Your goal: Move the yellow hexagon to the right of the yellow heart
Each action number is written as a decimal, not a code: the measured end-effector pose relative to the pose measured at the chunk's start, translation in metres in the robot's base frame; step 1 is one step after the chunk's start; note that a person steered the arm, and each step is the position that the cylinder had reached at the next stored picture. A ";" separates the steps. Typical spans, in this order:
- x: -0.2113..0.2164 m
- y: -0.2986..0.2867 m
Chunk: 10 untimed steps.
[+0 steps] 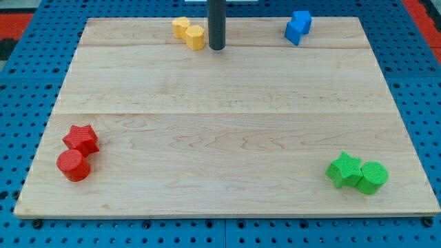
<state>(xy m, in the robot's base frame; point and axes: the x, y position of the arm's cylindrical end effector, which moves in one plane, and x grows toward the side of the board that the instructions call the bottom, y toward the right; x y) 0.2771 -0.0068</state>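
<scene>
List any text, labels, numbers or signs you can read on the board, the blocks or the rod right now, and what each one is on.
None: no readable text anywhere in the camera view.
Wooden board: bare grain, no markings.
Yellow hexagon, yellow heart, blue blocks, red star, red cylinder, green star, green cylinder: plain, unlabelled.
Dark rod: no print; my tip sits just to the view's right of the yellow hexagon.
</scene>
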 end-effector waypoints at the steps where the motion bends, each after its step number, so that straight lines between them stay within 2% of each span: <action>1: 0.002 0.000; 2: 0.006 -0.011; 4: 0.043 -0.093; 5: 0.012 -0.107; 7: 0.005 -0.043; 10: -0.019 -0.013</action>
<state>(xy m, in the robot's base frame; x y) 0.2581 -0.0197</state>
